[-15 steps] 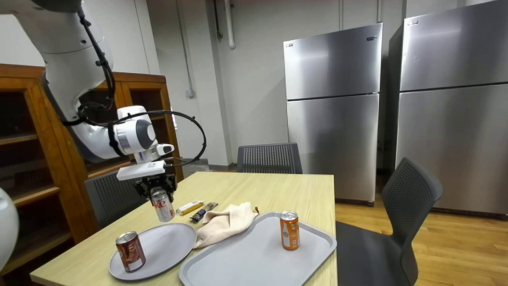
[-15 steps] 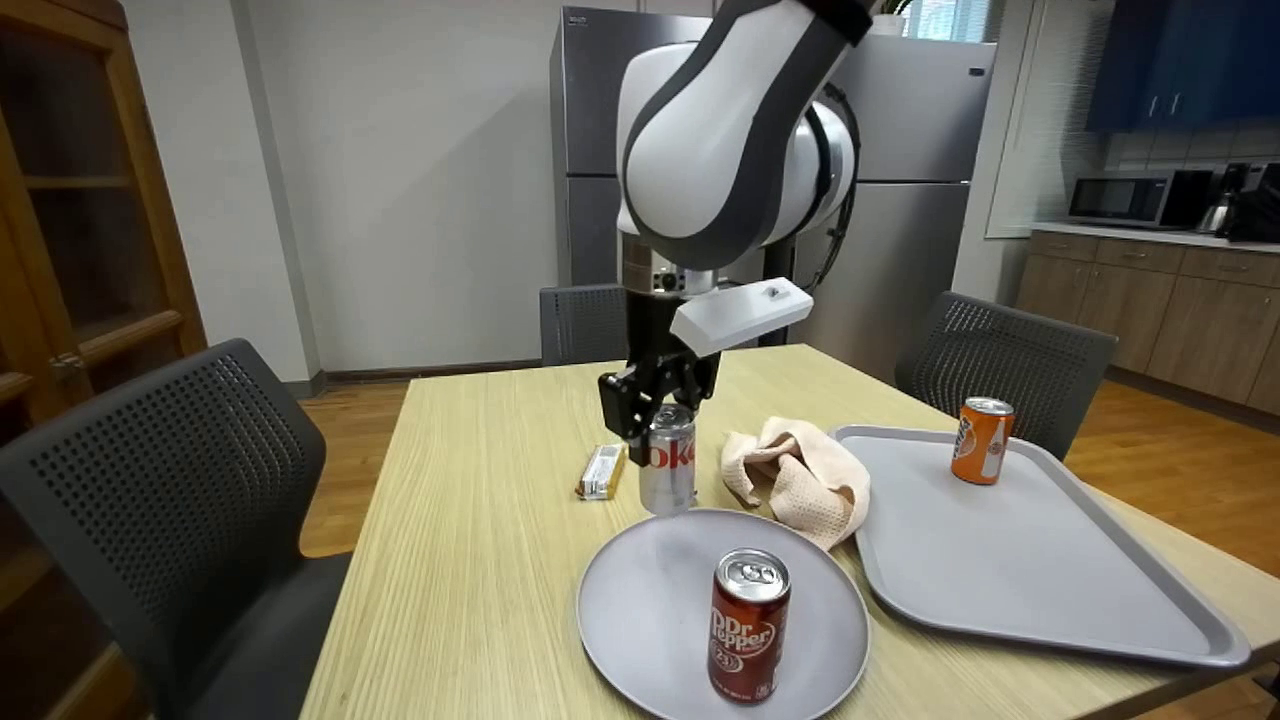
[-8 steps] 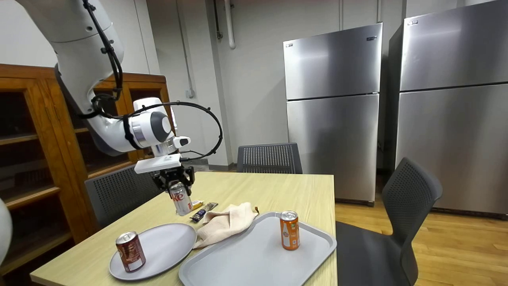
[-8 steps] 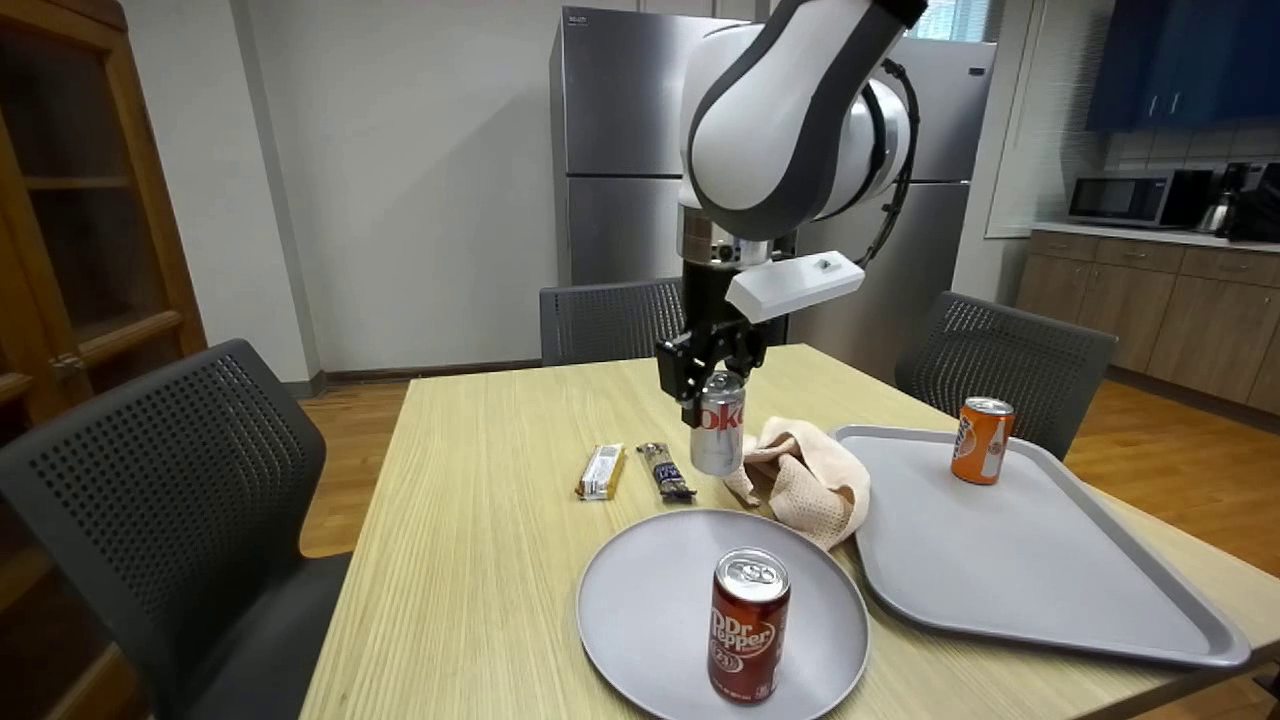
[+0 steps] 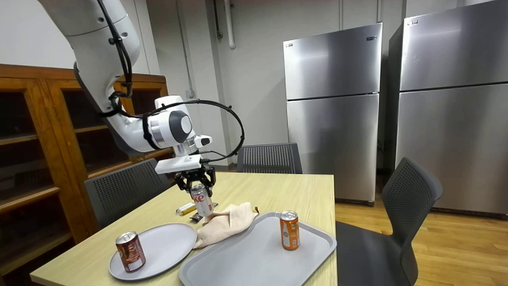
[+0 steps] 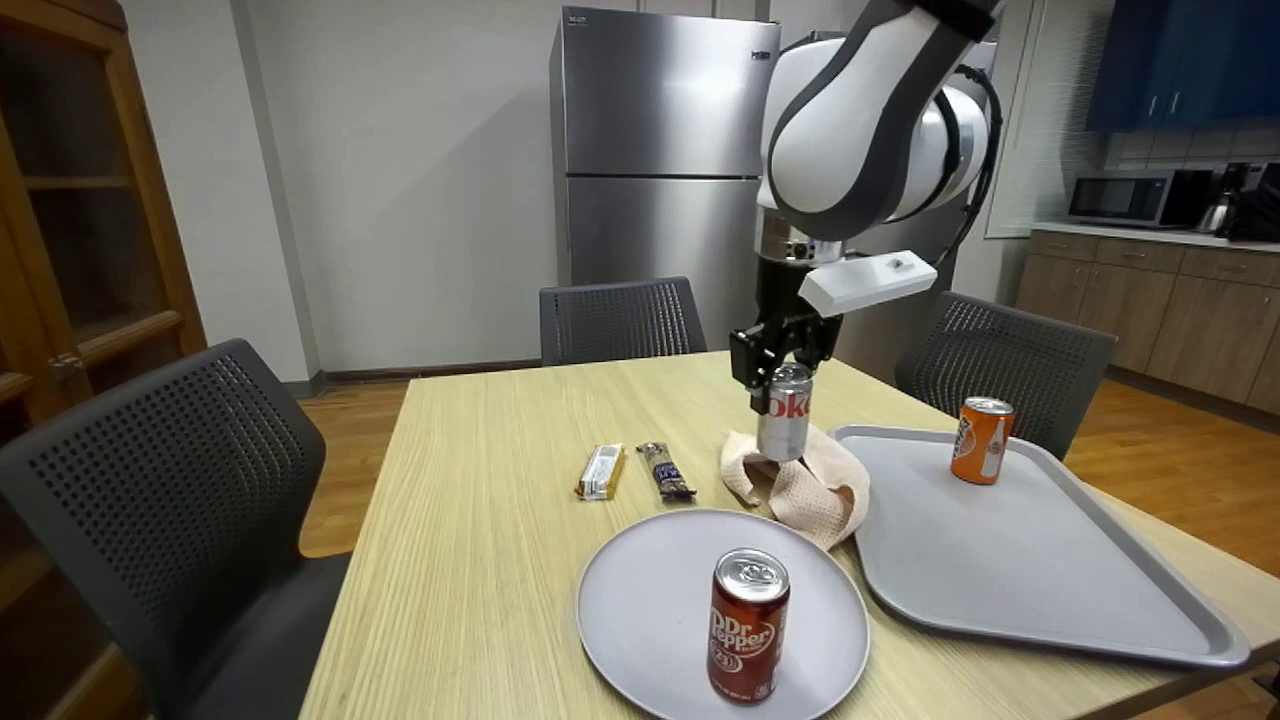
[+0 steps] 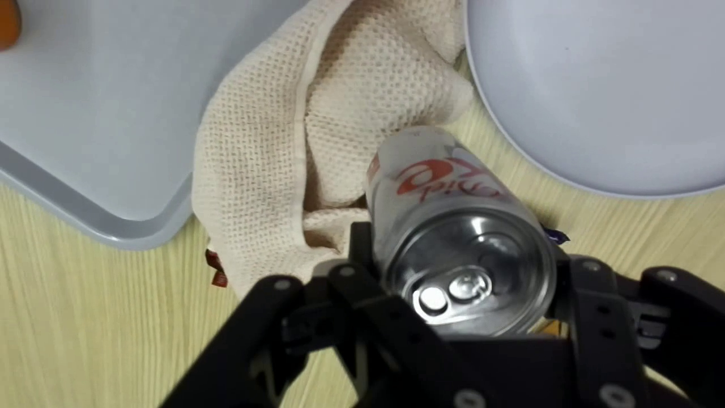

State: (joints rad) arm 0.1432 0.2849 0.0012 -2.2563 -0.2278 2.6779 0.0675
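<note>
My gripper (image 5: 201, 191) is shut on a silver Diet Coke can (image 5: 203, 203), one finger on either side near its top. The can hangs slightly tilted above the table, and its lid and pull tab face the camera in the wrist view. Just below and beside it lies a crumpled cream cloth (image 7: 255, 141). A grey round plate (image 6: 640, 590) carries a dark red Dr Pepper can (image 6: 748, 640), standing upright. On the grey tray (image 6: 1010, 570) an orange can (image 6: 982, 440) stands at the far end.
Two wrapped bars, a yellow one (image 6: 601, 472) and a dark one (image 6: 664, 472), lie on the wooden table (image 6: 470, 560) behind the plate. Dark chairs (image 6: 200, 480) surround the table. A wooden cabinet (image 5: 35, 159) is behind the arm, and steel refrigerators (image 5: 333, 119) stand farther back.
The arm has carried the Coke can sideways, from over the plate's far edge past the wrapped bars to the cloth, toward the tray side. The grip is unchanged; the other items stayed put.
</note>
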